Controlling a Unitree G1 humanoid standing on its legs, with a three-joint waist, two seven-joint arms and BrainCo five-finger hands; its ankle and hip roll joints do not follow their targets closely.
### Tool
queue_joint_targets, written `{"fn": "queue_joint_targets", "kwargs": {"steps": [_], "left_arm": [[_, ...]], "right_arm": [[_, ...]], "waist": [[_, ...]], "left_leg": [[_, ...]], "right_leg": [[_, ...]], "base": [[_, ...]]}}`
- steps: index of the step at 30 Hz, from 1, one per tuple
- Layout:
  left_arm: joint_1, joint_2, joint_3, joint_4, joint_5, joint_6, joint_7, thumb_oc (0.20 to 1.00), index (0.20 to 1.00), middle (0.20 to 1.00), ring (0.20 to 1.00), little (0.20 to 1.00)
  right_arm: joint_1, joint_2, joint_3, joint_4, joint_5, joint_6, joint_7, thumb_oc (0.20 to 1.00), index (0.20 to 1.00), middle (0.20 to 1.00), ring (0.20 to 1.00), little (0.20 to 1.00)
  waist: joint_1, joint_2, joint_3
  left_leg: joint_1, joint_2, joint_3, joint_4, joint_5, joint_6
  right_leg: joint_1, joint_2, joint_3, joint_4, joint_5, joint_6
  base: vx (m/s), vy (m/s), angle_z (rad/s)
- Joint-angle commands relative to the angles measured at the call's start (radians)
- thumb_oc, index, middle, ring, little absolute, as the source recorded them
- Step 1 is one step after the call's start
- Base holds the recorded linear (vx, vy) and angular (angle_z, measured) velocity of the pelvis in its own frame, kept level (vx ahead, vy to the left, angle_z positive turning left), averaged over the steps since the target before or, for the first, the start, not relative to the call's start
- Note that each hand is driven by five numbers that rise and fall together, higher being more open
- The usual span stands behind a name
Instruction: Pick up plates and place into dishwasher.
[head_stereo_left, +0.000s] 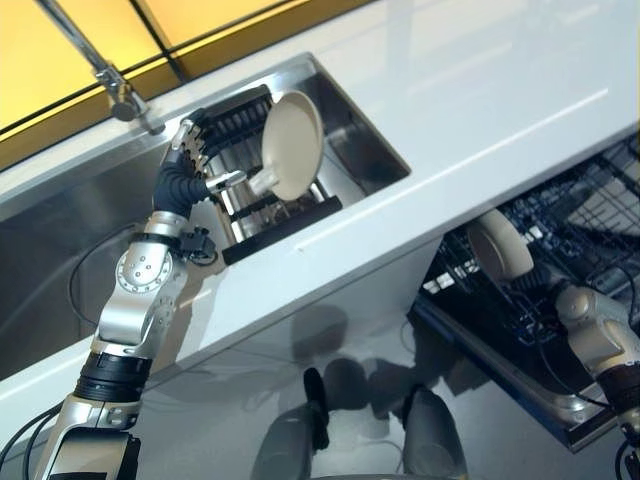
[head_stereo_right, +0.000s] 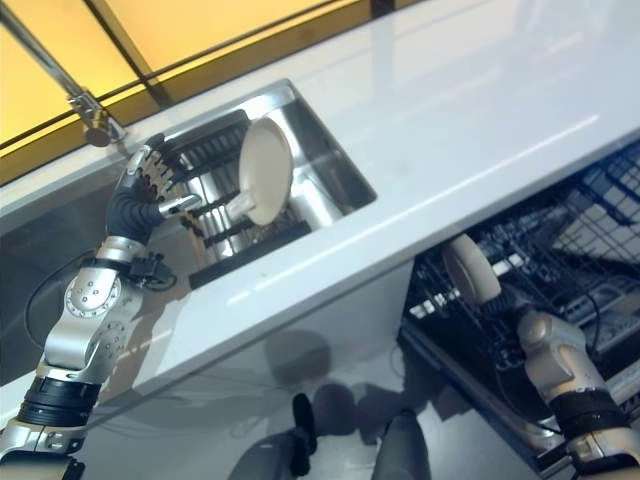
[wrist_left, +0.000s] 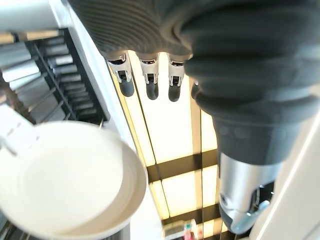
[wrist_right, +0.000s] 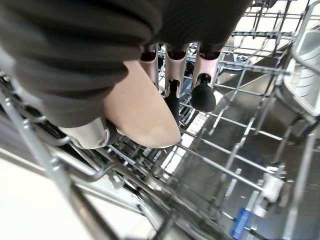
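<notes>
Start at the far left: your left hand hangs over the stainless steel sink, beside the black ribbed drying rack set in the basin. Its fingers are straight and apart, the thumb sticking out on its own, and nothing is in it. The round cream pan in the rack stands on edge just off that hand at about 3 o'clock. In the head views the thumb tip looks close to the pan's lower rim, but I cannot tell whether it touches. In the left wrist view the pan sits beside the palm, apart from the fingertips, with its hollow face towards the camera. The pan's flat faces run roughly 12 to 6 in the head view, so I judge the hand has to close across the rim from the side rather than come down on a face.

Moving right across the white table, the open dishwasher's dark wire rack lies below its front edge at about 4 o'clock from the sink.

Your right hand is down in that rack, curled round a cream plate, thumb on one face and fingers behind the other. That plate stands nearly upright, its rim down among the wire tines, and looks close to seated, though I cannot tell whether it rests in a slot. The racked pan is the left hand's to take; the right is well apart from it.
</notes>
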Motion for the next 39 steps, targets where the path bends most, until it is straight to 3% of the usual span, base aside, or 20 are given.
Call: {"fn": "queue_joint_targets", "kwargs": {"steps": [1,11,13,14,15,20,28,32,34,39], "left_arm": [[0.012,0.067,0.118,-0.063,-0.032,-0.018,-0.029,1.000,1.000,1.000,1.000,1.000],[0.037,0.083,0.142,-0.049,-0.028,0.004,-0.075,1.000,1.000,1.000,1.000,1.000],[0.024,0.096,0.137,-0.040,-0.030,0.009,-0.078,1.000,1.000,1.000,1.000,1.000],[0.022,0.100,0.135,-0.035,-0.032,0.009,-0.080,1.000,1.000,1.000,1.000,1.000],[0.022,0.106,0.139,-0.031,-0.039,0.009,-0.084,1.000,1.000,1.000,1.000,1.000],[0.073,0.118,0.175,-0.025,-0.060,-0.016,-0.115,1.000,1.000,1.000,1.000,1.000],[0.112,0.108,0.204,-0.002,-0.063,-0.022,-0.151,1.000,1.000,1.000,1.000,1.000],[0.107,0.119,0.199,0.017,-0.069,-0.026,-0.157,1.000,1.000,1.000,1.000,1.000],[0.117,0.119,0.201,0.033,-0.071,-0.044,-0.162,1.000,1.000,1.000,1.000,1.000],[0.217,0.072,0.238,0.030,-0.063,-0.112,-0.171,1.000,1.000,1.000,1.000,1.000]], "right_arm": [[0.122,0.045,0.045,0.198,-0.057,0.111,0.066,0.200,0.200,0.200,0.200,0.200],[0.190,0.101,0.088,0.227,-0.077,0.130,0.288,0.200,0.200,0.200,0.200,0.200],[0.200,0.106,0.105,0.256,-0.039,0.123,0.245,0.200,0.200,0.200,0.200,0.200],[0.204,0.111,0.103,0.259,-0.017,0.129,0.196,0.256,0.256,0.256,0.256,0.256],[0.207,0.118,0.090,0.256,0.009,0.136,0.116,1.000,1.000,1.000,1.000,1.000],[0.251,0.143,0.015,0.186,-0.004,0.143,0.045,1.000,1.000,1.000,1.000,1.000],[0.280,0.159,-0.031,0.124,-0.004,0.129,0.037,1.000,1.000,1.000,1.000,1.000],[0.283,0.154,-0.055,0.089,0.088,0.100,-0.068,1.000,1.000,1.000,1.000,1.000],[0.282,0.152,-0.102,0.022,0.153,0.084,-0.182,1.000,1.000,1.000,1.000,1.000],[0.295,0.152,-0.243,-0.219,0.183,-0.052,-0.406,1.000,1.000,1.000,1.000,1.000]], "waist": [[-0.009,-0.026,0.015],[0.008,-0.057,-0.047],[0.011,-0.064,-0.056],[0.012,-0.066,-0.062],[0.012,-0.068,-0.072],[0.012,-0.085,-0.116],[0.014,-0.097,-0.165],[0.014,-0.103,-0.170],[0.009,-0.102,-0.169],[-0.008,-0.084,-0.173]], "left_leg": [[0.041,-0.020,0.029,0.193,-0.238,0.041],[0.124,-0.008,0.033,0.132,-0.241,0.046],[0.135,-0.004,0.036,0.122,-0.242,0.046],[0.142,-0.003,0.037,0.114,-0.241,0.046],[0.152,-0.001,0.037,0.103,-0.239,0.046],[0.181,0.001,0.037,0.077,-0.243,0.048],[0.228,-0.005,0.026,0.011,-0.239,0.051],[0.228,-0.006,0.033,0.004,-0.239,0.052],[0.222,-0.006,0.038,0.008,-0.241,0.054],[0.225,-0.015,0.044,-0.001,-0.245,0.063]], "right_leg": [[0.067,0.047,-0.007,-0.179,0.106,-0.036],[0.167,0.062,-0.014,-0.256,0.118,-0.011],[0.179,0.063,-0.017,-0.265,0.120,-0.006],[0.185,0.064,-0.017,-0.270,0.121,-0.003],[0.194,0.066,-0.017,-0.278,0.123,0.000],[0.222,0.078,-0.013,-0.311,0.132,0.008],[0.259,0.095,-0.003,-0.362,0.141,0.018],[0.258,0.096,-0.004,-0.377,0.150,0.022],[0.251,0.095,-0.003,-0.375,0.153,0.023],[0.240,0.097,0.009,-0.374,0.152,0.025]], "base": [[0.07,-0.020,0.19],[0.04,-0.016,0.02],[0.00,-0.042,-0.04],[0.00,0.000,0.00],[0.00,0.000,0.00],[0.00,-0.016,-0.03],[0.02,0.005,-0.01],[0.00,0.004,-0.02],[0.00,0.018,-0.02],[0.02,0.102,-0.13]]}}
